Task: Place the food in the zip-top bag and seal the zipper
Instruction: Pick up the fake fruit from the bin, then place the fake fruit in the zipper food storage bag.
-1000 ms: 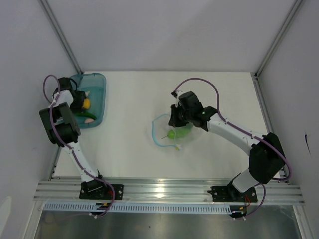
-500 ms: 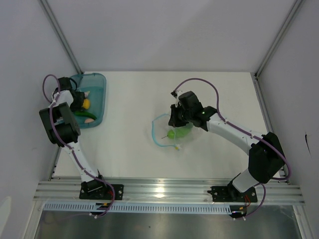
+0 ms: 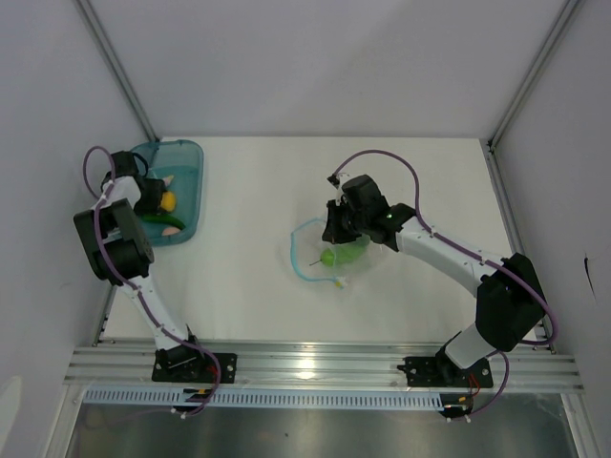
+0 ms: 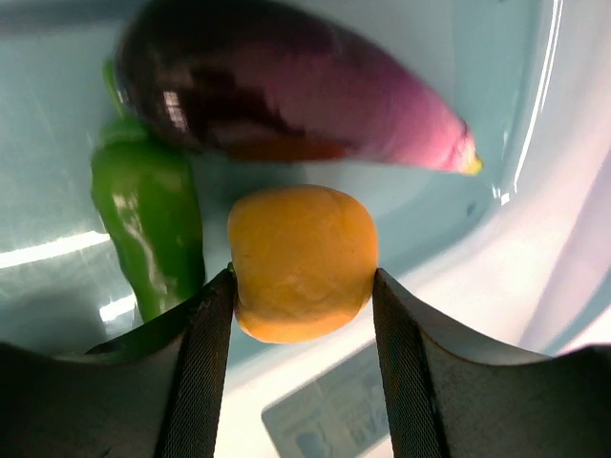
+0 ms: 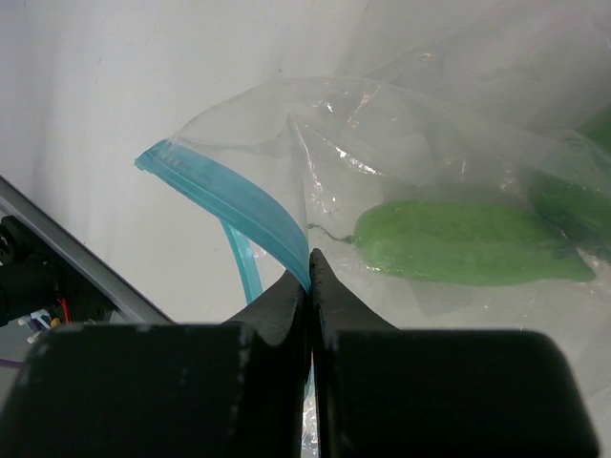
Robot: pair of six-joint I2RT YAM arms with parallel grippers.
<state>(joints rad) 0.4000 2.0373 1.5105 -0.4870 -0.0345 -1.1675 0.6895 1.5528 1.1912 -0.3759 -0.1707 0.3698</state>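
My left gripper (image 3: 155, 197) is down in the teal tub (image 3: 195, 157). In the left wrist view its jaws (image 4: 303, 277) are shut on the yellow-orange round fruit (image 4: 301, 239), touching it on both sides. The purple eggplant (image 4: 286, 95) and a green pepper (image 4: 148, 219) lie just beyond it. My right gripper (image 3: 330, 233) is shut on the light blue zipper strip (image 5: 229, 205) of the clear zip-top bag (image 3: 315, 250), holding the mouth open. A green cucumber-like piece (image 5: 458, 243) lies inside the bag, and another green piece (image 5: 573, 200) shows at the right edge.
The tub stands at the table's far left beside the left wall. The bag lies mid-table, its small pale slider (image 3: 339, 281) at the near end of the strip. An aluminium rail (image 3: 315, 367) runs along the near edge.
The left wrist has shifted slightly in the tub, and the fruit sits a touch further right. The right arm and the bag have not moved.
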